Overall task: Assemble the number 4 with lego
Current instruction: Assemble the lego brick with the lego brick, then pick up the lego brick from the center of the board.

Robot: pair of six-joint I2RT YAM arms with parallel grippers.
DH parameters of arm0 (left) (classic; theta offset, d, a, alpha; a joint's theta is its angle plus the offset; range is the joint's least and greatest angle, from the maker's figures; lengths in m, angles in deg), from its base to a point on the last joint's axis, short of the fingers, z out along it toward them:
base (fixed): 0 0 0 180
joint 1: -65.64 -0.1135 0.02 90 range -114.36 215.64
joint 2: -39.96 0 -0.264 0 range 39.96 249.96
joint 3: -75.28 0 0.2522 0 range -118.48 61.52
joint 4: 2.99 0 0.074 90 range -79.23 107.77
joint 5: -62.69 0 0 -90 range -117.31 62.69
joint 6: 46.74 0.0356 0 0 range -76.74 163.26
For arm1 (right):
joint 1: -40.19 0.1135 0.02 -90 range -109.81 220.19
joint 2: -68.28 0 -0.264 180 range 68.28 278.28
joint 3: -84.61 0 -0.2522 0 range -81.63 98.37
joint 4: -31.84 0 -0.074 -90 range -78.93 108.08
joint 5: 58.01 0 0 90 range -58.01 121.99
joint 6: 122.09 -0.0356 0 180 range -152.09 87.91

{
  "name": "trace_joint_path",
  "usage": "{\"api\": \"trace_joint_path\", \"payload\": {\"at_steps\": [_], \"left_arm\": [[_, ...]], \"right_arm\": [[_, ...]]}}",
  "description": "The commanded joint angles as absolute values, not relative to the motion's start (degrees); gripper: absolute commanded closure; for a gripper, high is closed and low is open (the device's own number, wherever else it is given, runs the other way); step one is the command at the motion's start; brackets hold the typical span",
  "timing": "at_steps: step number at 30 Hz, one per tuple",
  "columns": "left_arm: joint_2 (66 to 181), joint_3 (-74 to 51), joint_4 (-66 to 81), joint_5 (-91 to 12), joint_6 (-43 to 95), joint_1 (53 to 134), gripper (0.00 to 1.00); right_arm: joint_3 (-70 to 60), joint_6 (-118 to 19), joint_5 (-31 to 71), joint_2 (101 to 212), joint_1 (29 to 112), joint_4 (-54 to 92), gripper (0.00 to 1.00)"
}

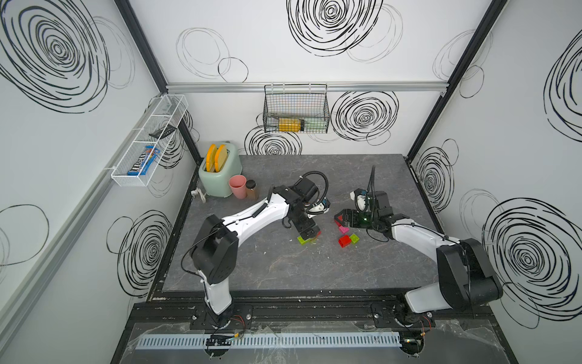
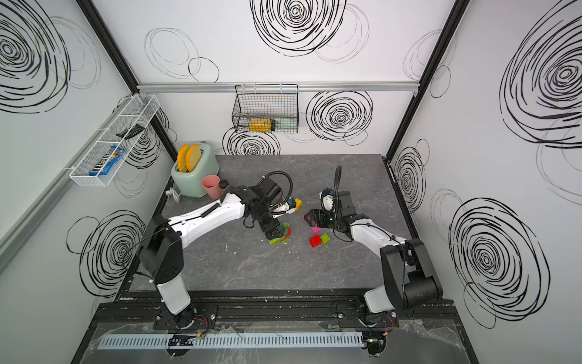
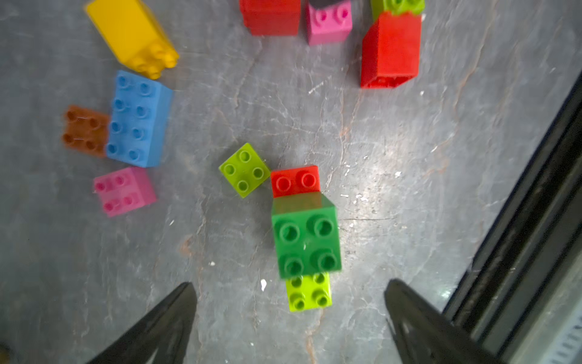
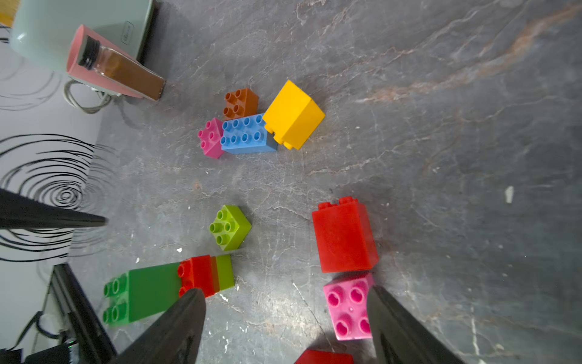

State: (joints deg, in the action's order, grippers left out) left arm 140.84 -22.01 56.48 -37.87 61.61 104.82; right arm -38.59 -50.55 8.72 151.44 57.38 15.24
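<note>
Left gripper (image 3: 289, 283) spread wide and empty, with the green-red-lime stack (image 3: 305, 242) just ahead on the table (image 3: 409, 189). Right gripper (image 4: 285, 290) also spread, pink brick (image 4: 348, 305) beside one finger (contact unclear). Other lego (image 4: 248, 134) lies scattered nearby.

Left wrist view: a red brick (image 3: 271, 15) and a lime brick (image 3: 396, 4) run off the frame edge, and an orange brick (image 3: 85, 130) is smeared by blur. In a top view the left claw (image 1: 309, 236) covers most of the stacked bricks (image 1: 302, 240). From the right wrist, the red brick is likewise cropped; a finger (image 4: 396, 324) of the right claw (image 4: 283, 290) masks the pink brick's (image 4: 346, 305) edge.
</note>
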Motion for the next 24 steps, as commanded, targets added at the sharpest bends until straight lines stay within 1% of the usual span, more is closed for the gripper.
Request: {"api": "trace_joint_path", "payload": {"at_steps": [1,3,5,7,10,12,15,19,24], "left_arm": [[132.4,-17.9,48.6,-38.4,54.7,101.6,0.04],[126.4,-12.9,39.8,-35.0,45.9,99.1,0.04],[120.4,-7.5,32.4,-32.2,36.3,96.1,0.04],[114.3,-1.0,25.5,-32.1,29.3,93.3,0.04],[105.7,8.2,18.8,-27.7,23.6,91.2,0.04],[101.2,12.2,17.5,-23.7,21.5,90.2,0.04],[95.6,17.3,16.4,-21.3,19.1,88.3,0.04],[89.2,22.8,15.9,-26.0,16.9,85.1,0.04],[85.6,26.4,16.5,-26.2,15.5,84.3,0.04]], "right_arm": [[-34.7,-43.8,17.2,153.2,59.3,6.6,0.20],[-32.7,-40.2,19.2,154.2,60.5,3.2,0.22],[-30.5,-35.6,23.5,155.4,63.0,-1.2,0.22],[-28.7,-32.2,28.2,157.0,65.4,-5.2,0.22],[-26.7,-28.6,29.7,159.7,65.8,-9.4,0.23],[-25.8,-26.9,29.9,161.2,65.8,-10.9,0.25],[-23.2,-24.8,28.8,164.2,65.8,-13.4,0.26],[-21.3,-23.6,30.4,167.1,65.8,-14.5,0.32],[-20.3,-23.0,30.8,168.5,65.7,-14.1,0.42]]}}
